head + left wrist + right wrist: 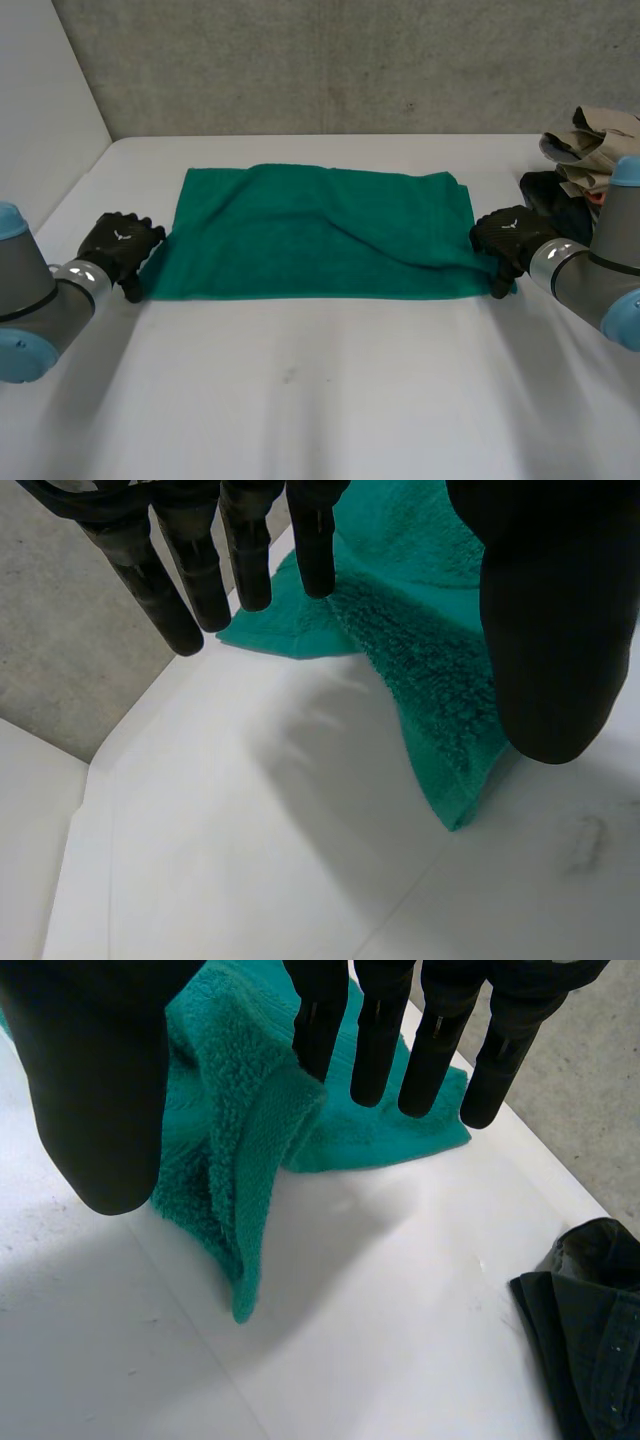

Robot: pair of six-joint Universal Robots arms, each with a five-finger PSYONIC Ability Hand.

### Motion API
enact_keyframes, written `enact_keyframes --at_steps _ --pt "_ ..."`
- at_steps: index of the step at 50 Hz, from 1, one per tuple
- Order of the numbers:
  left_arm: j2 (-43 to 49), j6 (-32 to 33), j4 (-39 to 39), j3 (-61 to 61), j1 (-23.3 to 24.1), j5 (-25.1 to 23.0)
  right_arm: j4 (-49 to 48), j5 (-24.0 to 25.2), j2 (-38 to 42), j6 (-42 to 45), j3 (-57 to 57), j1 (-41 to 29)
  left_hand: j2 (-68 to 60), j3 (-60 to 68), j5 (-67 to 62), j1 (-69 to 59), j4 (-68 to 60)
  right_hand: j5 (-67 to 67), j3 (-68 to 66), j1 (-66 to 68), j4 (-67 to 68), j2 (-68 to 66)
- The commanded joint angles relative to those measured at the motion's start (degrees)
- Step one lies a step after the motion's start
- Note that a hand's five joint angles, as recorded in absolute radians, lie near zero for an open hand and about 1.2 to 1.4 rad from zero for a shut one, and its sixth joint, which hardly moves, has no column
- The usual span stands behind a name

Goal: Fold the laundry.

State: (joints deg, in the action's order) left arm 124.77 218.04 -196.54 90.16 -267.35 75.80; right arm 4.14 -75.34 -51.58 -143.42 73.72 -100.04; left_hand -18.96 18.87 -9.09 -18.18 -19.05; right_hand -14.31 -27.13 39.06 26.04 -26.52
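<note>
A white table (320, 400) carries a green towel (320, 235) spread flat, with one crease running from the towel's centre to its right edge. A heap of dark and beige clothes (585, 150) lies beyond the towel's right edge, apart from it. The left hand (118, 250) is at the towel's left edge by the near corner, pinching the raised edge between thumb and straight fingers, and the right hand (510, 238), at the towel's right edge by the near corner, likewise pinches a bunched ridge of cloth.
</note>
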Motion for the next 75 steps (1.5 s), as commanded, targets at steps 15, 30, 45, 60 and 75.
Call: enact_keyframes --at_steps 15,30,45,60,75 --pt "2.2 3.1 -1.8 -4.2 1.0 1.8 1.2 -0.9 -1.2 -1.0 0.6 0.5 -61.0 61.1 -60.9 -61.8 -60.9 -2.3 0.5 -12.4 0.6 -0.1" --pt "-19.6 -11.6 -0.3 8.2 3.0 4.3 8.3 -1.6 1.7 -10.9 -8.3 2.4 -61.0 61.1 -60.9 -61.8 -60.9 -55.7 -52.9 40.9 54.0 -53.5" --pt "-24.1 -13.9 3.9 10.4 3.1 1.7 17.0 -9.9 11.4 -17.6 -25.7 3.3 -61.0 61.1 -60.9 -61.8 -60.9 14.3 17.1 -29.1 -16.0 16.5" --pt "-29.1 -21.4 15.1 4.9 6.9 2.0 13.5 -1.7 -15.4 -8.6 3.8 3.7 -61.0 61.1 -60.9 -61.8 -60.9 14.3 17.1 -29.1 -16.0 16.5" --pt "-36.3 -26.3 19.8 -2.3 10.3 3.8 0.5 9.1 -12.5 -1.7 17.2 3.2 -61.0 61.1 -60.9 -61.8 -60.9 5.9 8.7 -20.6 -7.6 8.1"
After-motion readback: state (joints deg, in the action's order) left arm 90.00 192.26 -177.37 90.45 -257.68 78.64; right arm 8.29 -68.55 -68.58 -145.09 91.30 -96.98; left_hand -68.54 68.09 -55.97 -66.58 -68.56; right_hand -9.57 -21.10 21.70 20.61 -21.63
